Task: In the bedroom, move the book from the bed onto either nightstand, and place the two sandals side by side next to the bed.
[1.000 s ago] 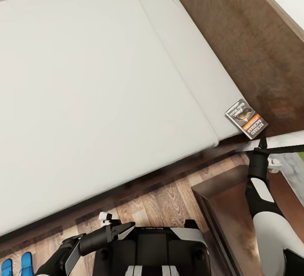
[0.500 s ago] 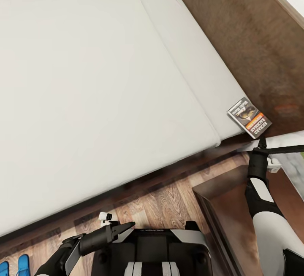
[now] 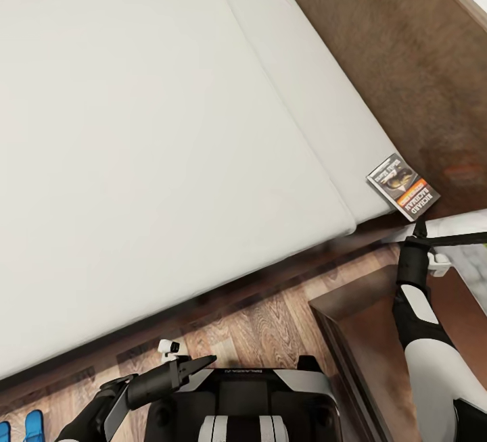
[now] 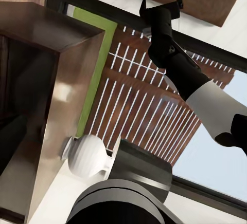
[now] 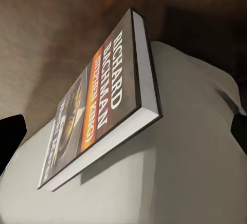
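Two jobs are given to me, and I judge that neither is finished. My landmark is the bed [image 3: 169, 131], with its off-white mattress.

One book [image 3: 403, 186] lies flat on the mattress at the corner of the bed nearest to the headboard [image 3: 406, 63], its outer end reaching over the mattress edge. From the right wrist camera I see the book [image 5: 100, 106] from low and close, cover up, resting on the mattress, and nothing grips it. So it is not yet on a nightstand.

My right end effector [image 3: 419, 227] hangs just beside that corner of the bed, very near the book but apart from it. In the right wrist view dark tips show at both sides of the picture, wide from each other, so I judge its fingers are spread and hold nothing. Under this arm, next to the bed, stands the nightstand [image 3: 358, 320] with a dark glossy top, which is the natural place for the book.

My left end effector [image 3: 206, 361] is low beside the bed's long side, over the wood floor [image 3: 257, 320]. Its fingers look spread wide apart and empty.

Both blue sandals [image 3: 24, 425] lie on the floor beside the bed, far from the headboard; only their ends are visible, so I cannot tell whether they are arranged properly.

Grasping the book seems to be the step in hand.
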